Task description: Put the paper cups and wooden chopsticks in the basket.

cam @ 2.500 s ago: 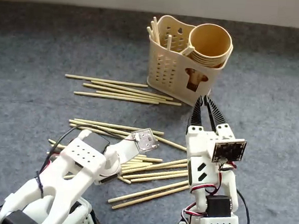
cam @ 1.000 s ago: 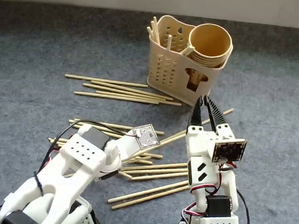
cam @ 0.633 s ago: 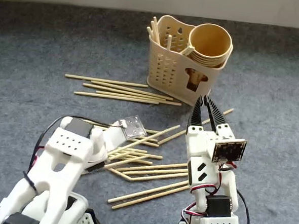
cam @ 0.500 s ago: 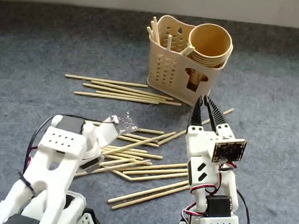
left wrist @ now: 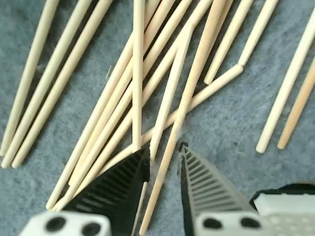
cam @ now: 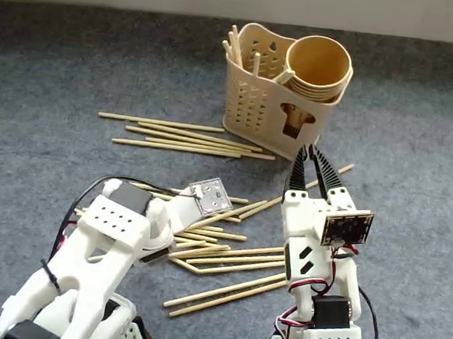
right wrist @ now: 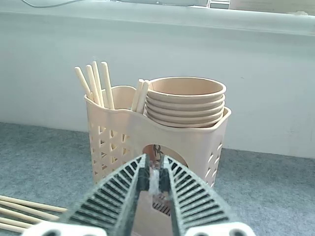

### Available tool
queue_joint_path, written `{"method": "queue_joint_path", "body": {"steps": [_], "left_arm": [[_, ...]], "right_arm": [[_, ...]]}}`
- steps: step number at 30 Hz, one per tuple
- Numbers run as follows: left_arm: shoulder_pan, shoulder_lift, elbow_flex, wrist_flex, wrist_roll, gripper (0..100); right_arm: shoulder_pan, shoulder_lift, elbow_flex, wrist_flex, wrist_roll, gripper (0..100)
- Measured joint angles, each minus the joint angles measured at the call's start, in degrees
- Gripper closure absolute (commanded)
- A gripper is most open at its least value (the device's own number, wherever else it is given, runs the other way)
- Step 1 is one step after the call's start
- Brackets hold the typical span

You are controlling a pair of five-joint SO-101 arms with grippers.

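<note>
**Wooden sticks in a tangle, this pick could get messy**

Wood is all over the grey surface (cam: 55,74). The near pile of chopsticks (cam: 232,258) lies crisscrossed between the two arms. Another bunch (cam: 182,136) lies farther off, left of the basket (cam: 250,102). The paper cups (cam: 317,64) sit stacked in the basket's right side, and a few sticks (cam: 236,43) stand in its left side.

The left gripper (left wrist: 164,152) is down in the near pile. Its fingers (left wrist: 118,189) are apart, with one stick running through the gap and others lying right alongside. My worry is that closing here pinches two or three overlapping sticks at once. It could also catch one close to its end, so it swings and drops on the lift. Dragging the crossed ones might scatter the pile too.

The right gripper (right wrist: 153,164) sits just in front of the basket, fingers (right wrist: 123,189) together on nothing. Parked there, it could block the left arm's way to the basket or get bumped by a long stick.
</note>
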Motion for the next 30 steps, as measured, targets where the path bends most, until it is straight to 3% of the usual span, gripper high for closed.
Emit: {"method": "queue_joint_path", "body": {"steps": [7,23,30], "left_arm": [[3.4,0.0,5.2,-11.3,2.2,84],[4.4,0.0,9.4,-16.2,3.5,84],[5.5,0.0,10.4,-16.6,3.4,89]], "right_arm": [[0.0,0.0,0.0,0.0,0.0,95.0],[0.0,0.0,0.0,0.0,0.0,95.0],[0.0,0.0,0.0,0.0,0.0,95.0]]}}
